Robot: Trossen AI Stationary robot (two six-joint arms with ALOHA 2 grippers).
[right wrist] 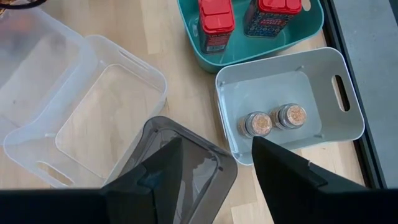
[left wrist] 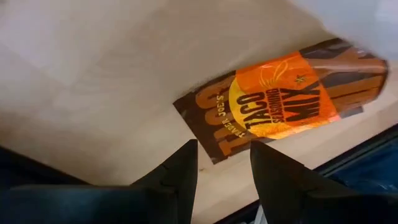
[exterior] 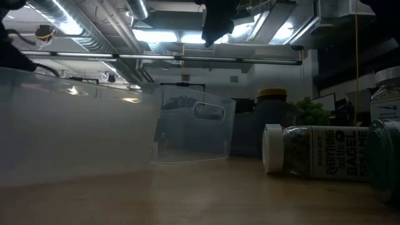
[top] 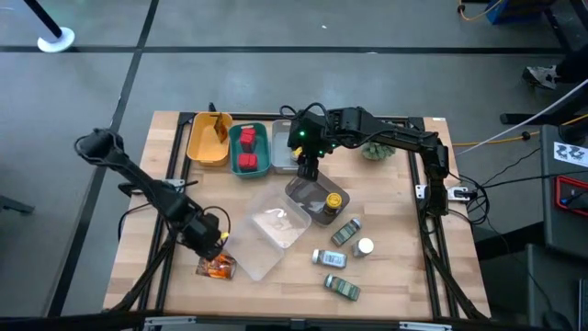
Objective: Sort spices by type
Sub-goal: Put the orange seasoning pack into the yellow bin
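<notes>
An orange "taco seasoning mix" foil packet (left wrist: 280, 93) lies flat near the table's near-left edge (top: 218, 268). My left gripper (left wrist: 222, 149) hovers just over its end, open, with a finger on either side (top: 219, 246). My right gripper (right wrist: 217, 146) is open and empty, raised between the grey bin (right wrist: 329, 68) and a smoky tray (right wrist: 205, 162), at the table's far middle (top: 308, 167). Two tiny brown jars (right wrist: 258, 123) stand in the grey bin. Red-lidded jars (right wrist: 216, 15) sit in the teal bin (top: 248, 149). Another orange packet (top: 220, 127) lies in the yellow bin.
Clear trays (top: 276, 230) overlap at the table's middle. A yellow-lidded jar (top: 333, 200) stands in the smoky tray. Green-labelled jars (top: 345, 232) and a white-capped bottle (top: 365, 246) lie scattered near right; three lie on their sides (exterior: 312, 150). The spiky plant (top: 377, 147) is far right.
</notes>
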